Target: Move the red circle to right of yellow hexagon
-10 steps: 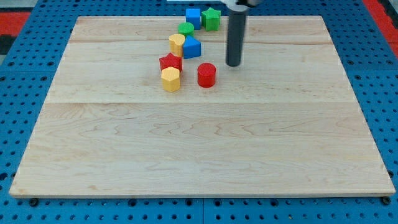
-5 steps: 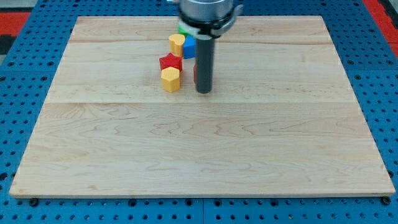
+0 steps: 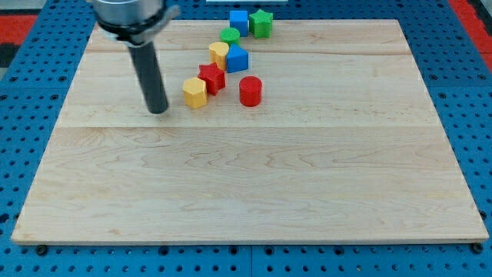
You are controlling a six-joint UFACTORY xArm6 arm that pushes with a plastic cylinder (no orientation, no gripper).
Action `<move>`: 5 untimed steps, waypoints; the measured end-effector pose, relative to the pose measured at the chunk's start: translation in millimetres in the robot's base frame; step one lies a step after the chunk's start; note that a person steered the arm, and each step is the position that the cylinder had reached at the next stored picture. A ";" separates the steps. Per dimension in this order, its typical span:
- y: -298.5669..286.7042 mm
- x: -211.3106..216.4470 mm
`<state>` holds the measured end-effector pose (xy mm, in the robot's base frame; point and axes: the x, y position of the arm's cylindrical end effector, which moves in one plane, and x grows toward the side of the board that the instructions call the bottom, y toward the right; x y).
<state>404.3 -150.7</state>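
Observation:
The red circle (image 3: 250, 91) is a short red cylinder standing in the upper middle of the wooden board (image 3: 246, 177). The yellow hexagon (image 3: 194, 92) lies to its left, with a gap between them, and touches the red star (image 3: 211, 78) above it. My tip (image 3: 157, 111) rests on the board to the left of the yellow hexagon, a short way off and touching no block. The dark rod rises from the tip toward the view's top left.
A yellow heart-like block (image 3: 219, 54) and a blue block (image 3: 237, 58) sit above the red star. A green circle (image 3: 230, 35), a blue cube (image 3: 239, 21) and a green star (image 3: 260, 22) stand near the board's top edge.
My tip has swept left from beside the red circle, past the blocks, to the left of the yellow hexagon. The yellow hexagon shifted left and up; the red circle moved slightly left.

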 end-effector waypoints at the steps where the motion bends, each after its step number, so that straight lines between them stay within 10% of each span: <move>1: 14.6 -4.7; 5: 96.5 -4.8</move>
<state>399.6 -54.2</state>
